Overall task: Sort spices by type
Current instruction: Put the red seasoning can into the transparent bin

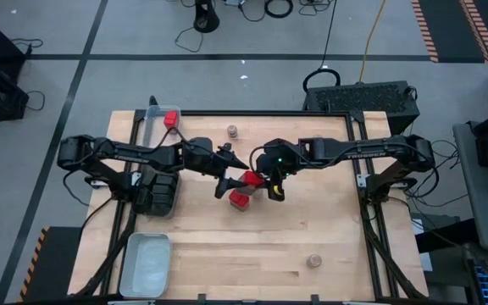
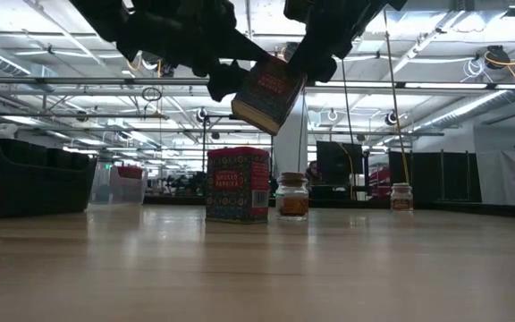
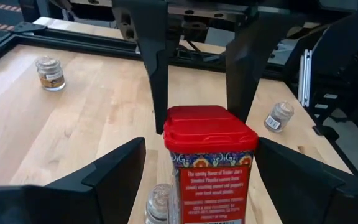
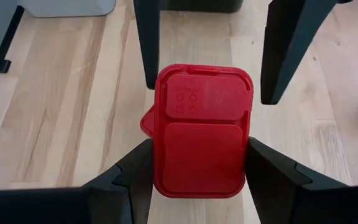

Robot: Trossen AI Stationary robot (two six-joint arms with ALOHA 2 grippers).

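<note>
A red boxy spice tin [image 4: 201, 140] with a red lid hangs in the air over the middle of the table, with my right gripper [image 4: 197, 149] shut on it. My left gripper [image 3: 199, 146] is open and reaches in from the table's left. Its fingers stand on either side of the same tin, with a gap showing on at least one side. A second red tin [image 1: 240, 200] stands upright on the table just below. A small glass jar [image 3: 157, 202] shows under the held tin. My right gripper pinches the red tin by its two opposite sides just below the lid [image 4: 245, 163], between its two fingers. The fingers come slanting down from the table's right, at the lid end. The tin [image 2: 269, 92] hangs tilted, clear of the table.
A clear tray [image 1: 152, 127] at the far left holds another red tin [image 1: 170, 119]. A dark bin [image 1: 155, 193] sits at the left and a pale tray [image 1: 146, 264] at the near left. Tan-lidded jars stand at the far middle [image 1: 232, 130] and near right [image 1: 314, 260].
</note>
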